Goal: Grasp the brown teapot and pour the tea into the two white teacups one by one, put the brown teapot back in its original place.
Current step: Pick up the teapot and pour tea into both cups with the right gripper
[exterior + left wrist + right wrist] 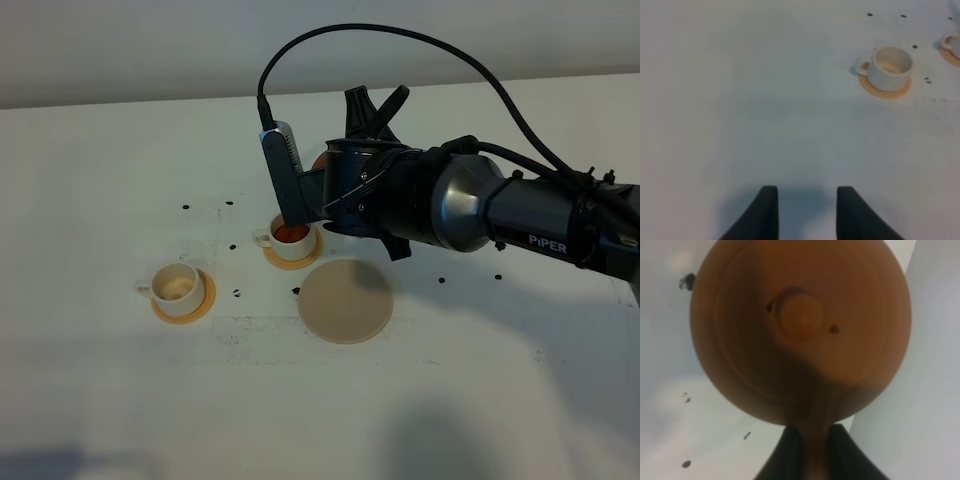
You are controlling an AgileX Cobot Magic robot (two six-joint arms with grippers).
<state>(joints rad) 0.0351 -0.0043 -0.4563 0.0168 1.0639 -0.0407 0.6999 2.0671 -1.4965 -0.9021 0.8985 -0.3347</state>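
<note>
My right gripper is shut on the loop handle of the brown teapot, which fills the right wrist view with its knobbed lid facing the camera. In the exterior view only a sliver of the teapot shows behind the gripper, held above the right white teacup. That cup holds reddish tea. The left white teacup looks pale inside; it also shows in the left wrist view. The pale beige disc lies bare. My left gripper is open and empty over bare table.
Each cup sits on a small orange coaster. Small black marks dot the white table. The right arm's black body and cable span the right half of the exterior view.
</note>
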